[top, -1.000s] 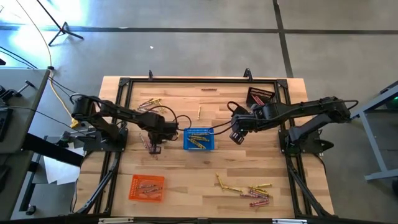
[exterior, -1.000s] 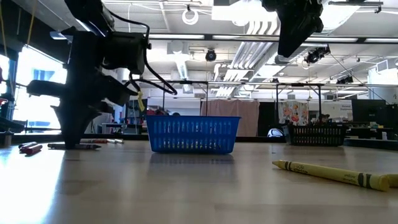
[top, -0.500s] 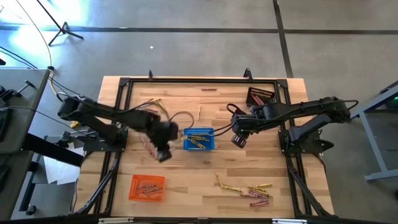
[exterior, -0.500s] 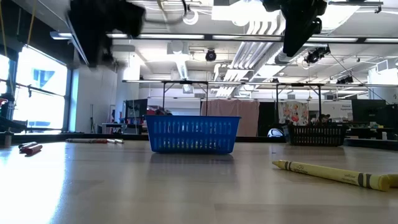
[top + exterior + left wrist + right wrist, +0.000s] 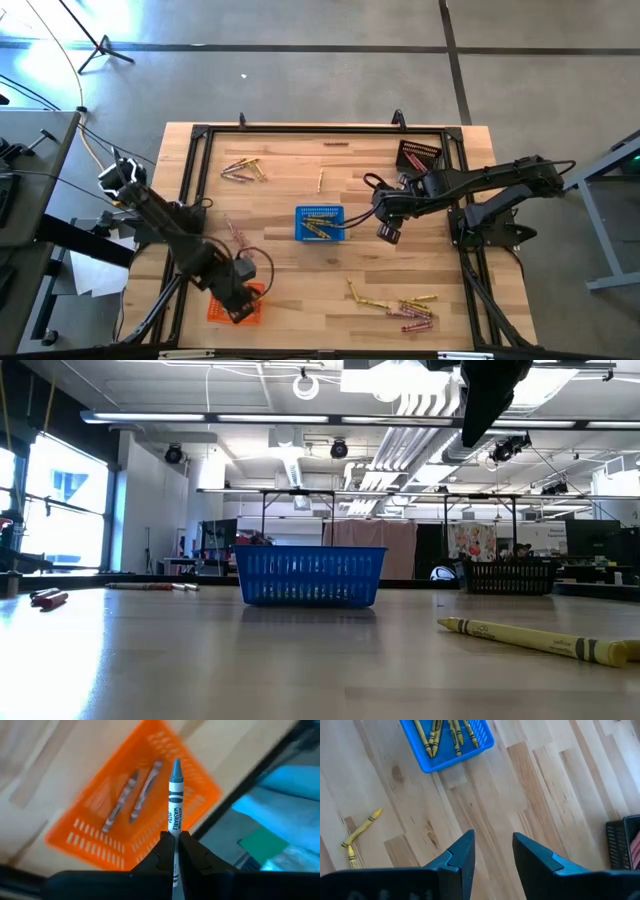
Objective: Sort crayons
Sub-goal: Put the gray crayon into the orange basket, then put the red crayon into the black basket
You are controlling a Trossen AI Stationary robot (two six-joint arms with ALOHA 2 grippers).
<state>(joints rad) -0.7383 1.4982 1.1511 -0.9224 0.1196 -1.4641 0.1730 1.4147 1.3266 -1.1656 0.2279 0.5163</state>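
My left gripper (image 5: 238,305) hangs over the orange basket (image 5: 222,310) at the table's near left, shut on a crayon (image 5: 175,795) with a grey-white wrapper. The basket (image 5: 135,805) holds a few crayons. My right gripper (image 5: 388,233) is open and empty, right of the blue basket (image 5: 320,224) with yellow crayons. More crayons lie in a far-left cluster (image 5: 241,168), a pink group (image 5: 236,232) and a near-right pile (image 5: 405,305). A dark basket (image 5: 418,156) stands at the far right. My left gripper pinches the crayon's blunt end (image 5: 174,832) between its two fingers. The crayon runs on along the fingers, its tip pointing away from them over the orange basket. It is lifted clear of the basket and the table.
A single yellow crayon (image 5: 320,181) lies beyond the blue basket. In the low view a yellow crayon (image 5: 540,640) lies near the front at the right. A black frame borders the table (image 5: 300,128). Bare wood lies between the blue basket and the near edge.
My left gripper has swung from beside the blue basket toward the table's near left, ending over the orange basket with the crayon in its hold. It has left the low view. My right gripper has drifted slightly toward the near edge.
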